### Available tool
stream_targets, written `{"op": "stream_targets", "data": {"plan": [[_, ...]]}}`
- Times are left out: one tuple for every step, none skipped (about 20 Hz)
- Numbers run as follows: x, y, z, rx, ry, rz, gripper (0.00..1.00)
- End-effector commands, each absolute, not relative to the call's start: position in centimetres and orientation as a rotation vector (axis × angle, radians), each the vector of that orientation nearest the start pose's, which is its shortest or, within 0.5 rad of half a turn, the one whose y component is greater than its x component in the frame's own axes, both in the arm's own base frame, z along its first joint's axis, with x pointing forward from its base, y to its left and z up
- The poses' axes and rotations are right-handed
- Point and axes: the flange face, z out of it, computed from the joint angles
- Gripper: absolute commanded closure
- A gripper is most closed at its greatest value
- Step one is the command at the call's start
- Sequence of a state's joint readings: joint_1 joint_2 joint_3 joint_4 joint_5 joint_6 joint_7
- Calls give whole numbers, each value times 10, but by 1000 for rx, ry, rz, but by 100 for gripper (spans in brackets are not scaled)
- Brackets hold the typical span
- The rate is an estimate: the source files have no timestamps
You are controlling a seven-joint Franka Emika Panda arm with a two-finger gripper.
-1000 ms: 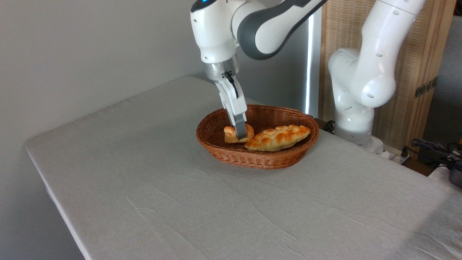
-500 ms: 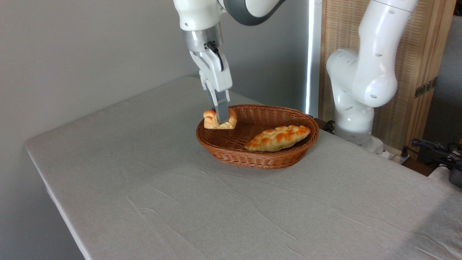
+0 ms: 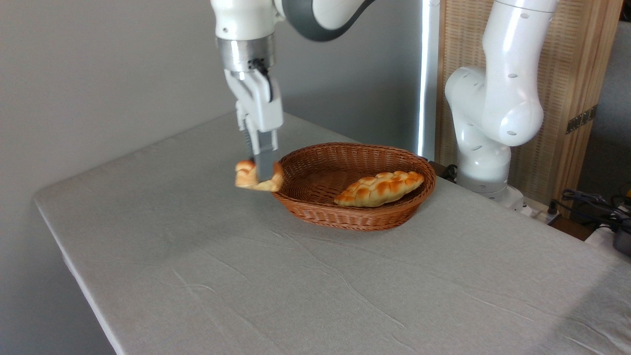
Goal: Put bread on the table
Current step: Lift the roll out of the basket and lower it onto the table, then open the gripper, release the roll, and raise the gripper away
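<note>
The bread [image 3: 246,176], a small golden-orange bun, hangs in the air just left of the wicker basket's rim, above the grey-clothed table [image 3: 207,256]. My gripper [image 3: 262,173] points straight down and is shut on the bun, with one grey finger crossing its front. The bun's right side is partly hidden behind that finger.
A brown wicker basket [image 3: 315,209] stands right of the gripper, holding a longer braided loaf [image 3: 379,188]. The arm's white base [image 3: 485,148] rises behind the table's far right edge. Cables [image 3: 591,202] lie off the table at right.
The gripper lifted the bun out of the basket and carried it left, past the basket's rim, so it now hangs over the cloth. The braided loaf has stayed put.
</note>
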State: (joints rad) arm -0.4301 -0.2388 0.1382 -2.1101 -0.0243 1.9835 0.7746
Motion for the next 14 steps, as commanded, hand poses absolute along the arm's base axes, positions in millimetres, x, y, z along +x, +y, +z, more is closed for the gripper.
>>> {"op": "stream_targets", "data": {"plan": [[500, -152, 516, -2699, 1600, -281, 42], [501, -155, 513, -2695, 1607, -271, 38], [501, -163, 502, -2685, 1625, -239, 30], [502, -171, 492, -2668, 1645, -211, 22], [503, -176, 486, -2643, 1660, -193, 9], [504, -179, 482, -2603, 1671, -192, 0], [505, -181, 481, -2582, 1678, -196, 0], [505, -182, 481, -2579, 1680, -203, 0], [506, -182, 481, -2577, 1679, -207, 0], [509, -183, 481, -2573, 1675, -234, 0], [512, -184, 479, -2566, 1673, -256, 0], [514, -185, 475, -2565, 1672, -263, 0], [515, -185, 475, -2562, 1671, -272, 0], [516, -186, 476, -2561, 1670, -284, 0]]}}
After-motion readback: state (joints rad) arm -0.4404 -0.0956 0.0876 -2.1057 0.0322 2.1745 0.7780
